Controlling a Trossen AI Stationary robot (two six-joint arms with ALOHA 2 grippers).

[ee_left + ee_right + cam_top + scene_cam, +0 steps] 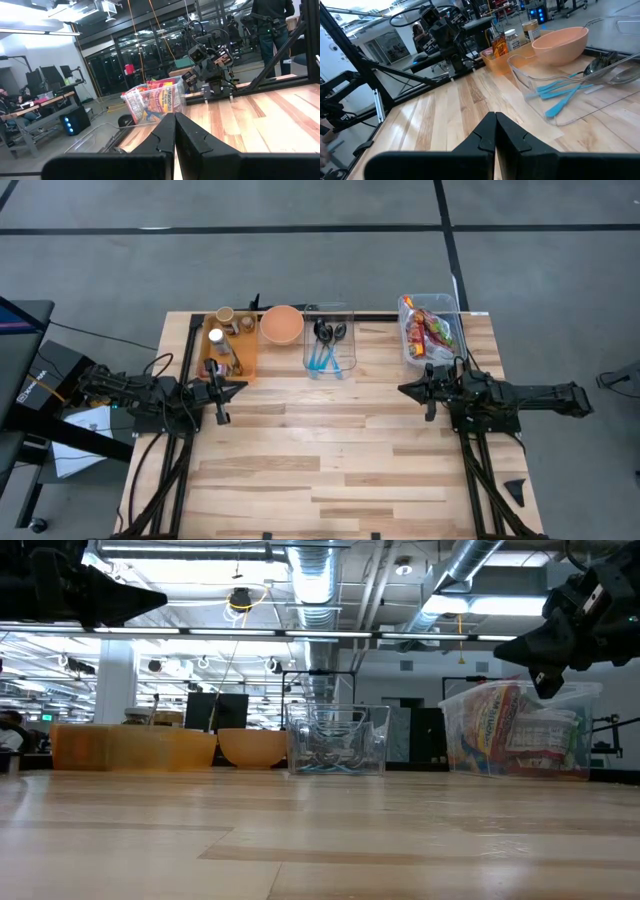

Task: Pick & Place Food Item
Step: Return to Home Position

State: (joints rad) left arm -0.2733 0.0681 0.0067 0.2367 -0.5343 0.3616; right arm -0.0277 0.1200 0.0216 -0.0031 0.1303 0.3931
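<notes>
The colourful packaged food items (430, 332) are seen inside a clear plastic tub (403, 320) at the upper right of the high view, near the right corner of the pale wooden worktop (330, 450). No packet is seen lying loose on the boards, and none is being carried.

Left of the tub, at upper centre, a transparent rectangular bin (330, 307) holds light blue spoons (325, 360) and some dark utensils (328, 332). Just beside it to the left sits a round peach-coloured bowl (282, 324), which looks empty. Further left is a flat orange bin (245, 360) filled with small jars and bottles (222, 345). All four containers are lined up along the upper edge of the worktop, and the lower part of it is bare.

The right hand (405, 389) is held just below the food tub, pointing toward the centre of the frame. In the right wrist view its fingers (482, 132) are pressed together with nothing between them. The left hand (237, 388) is placed at the left, just below the orange bin, and its fingers (162, 137) are likewise clenched on nothing. In the low view both hands are seen raised well above the boards.

From this layout the sorting is judged to be finished, since every item is already in a container. Only the settling of both arms into their rest pose appears to be left.
</notes>
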